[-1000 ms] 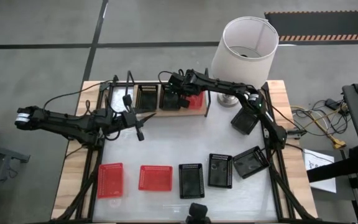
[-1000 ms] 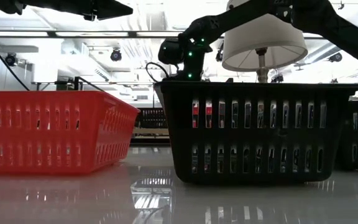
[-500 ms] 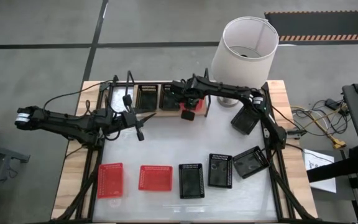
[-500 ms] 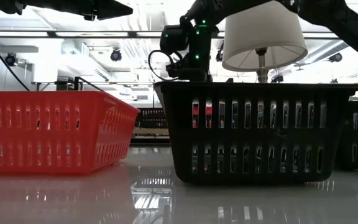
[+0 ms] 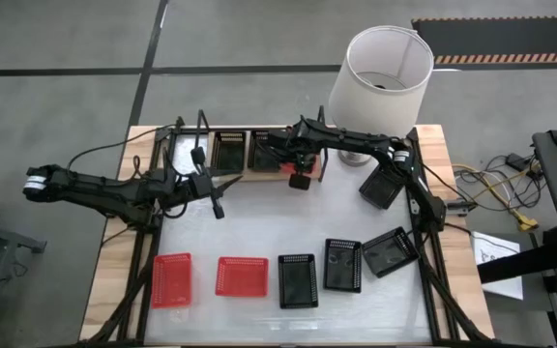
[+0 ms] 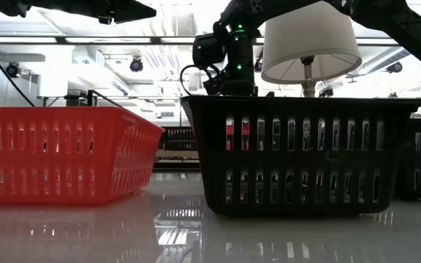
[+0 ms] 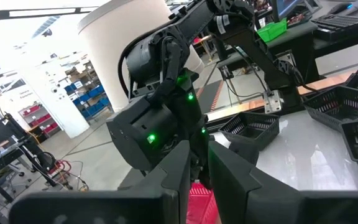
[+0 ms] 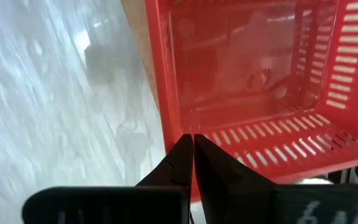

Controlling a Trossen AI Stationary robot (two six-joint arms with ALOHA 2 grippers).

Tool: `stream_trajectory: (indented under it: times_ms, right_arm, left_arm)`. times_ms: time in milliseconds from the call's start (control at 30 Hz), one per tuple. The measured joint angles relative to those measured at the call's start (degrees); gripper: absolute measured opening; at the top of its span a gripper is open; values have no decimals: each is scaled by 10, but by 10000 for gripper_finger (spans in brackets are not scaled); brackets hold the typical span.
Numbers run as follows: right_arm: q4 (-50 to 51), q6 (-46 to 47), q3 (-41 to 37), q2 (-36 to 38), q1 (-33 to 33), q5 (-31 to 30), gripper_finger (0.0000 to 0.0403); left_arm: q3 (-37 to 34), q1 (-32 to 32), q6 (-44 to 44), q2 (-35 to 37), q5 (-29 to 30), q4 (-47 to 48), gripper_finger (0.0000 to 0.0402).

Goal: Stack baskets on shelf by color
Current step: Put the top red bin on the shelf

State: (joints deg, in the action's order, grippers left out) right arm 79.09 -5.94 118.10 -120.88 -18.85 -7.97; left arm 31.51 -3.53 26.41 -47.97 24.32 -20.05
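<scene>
Since a second earlier, the right hand [image 5: 300, 180] had moved over the red basket [image 8: 253, 93] toward the shelf [image 5: 235, 172] edge — shut and empty, the basket staying put; left hand [image 5: 218, 205] idle, fingers nearly together.

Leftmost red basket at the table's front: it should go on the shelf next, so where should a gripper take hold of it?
Pinch the rim of a wall of the leftmost red basket from straight above, one finger inside and one outside: it sits upright, open top up, walls thin. The left gripper is nearer.
</scene>
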Motion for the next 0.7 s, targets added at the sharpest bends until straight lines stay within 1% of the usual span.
stream_trajectory:
  times_ms: [100, 300, 467, 700]
  right_arm:
    - [20, 0, 0, 0, 0, 0, 9]
    - [31, 4, 0, 0, 0, -2, 9]
    - [37, 5, 0, 0, 0, -27, 9]
    - [41, 10, 0, 0, 0, -32, 9]
  left_arm:
    - [0, 0, 0, 0, 0, 0, 42]
    - [0, 0, 0, 0, 0, 0, 42]
    - [0, 0, -3, 0, 0, 0, 42]
    - [0, 0, -6, 0, 0, 0, 42]
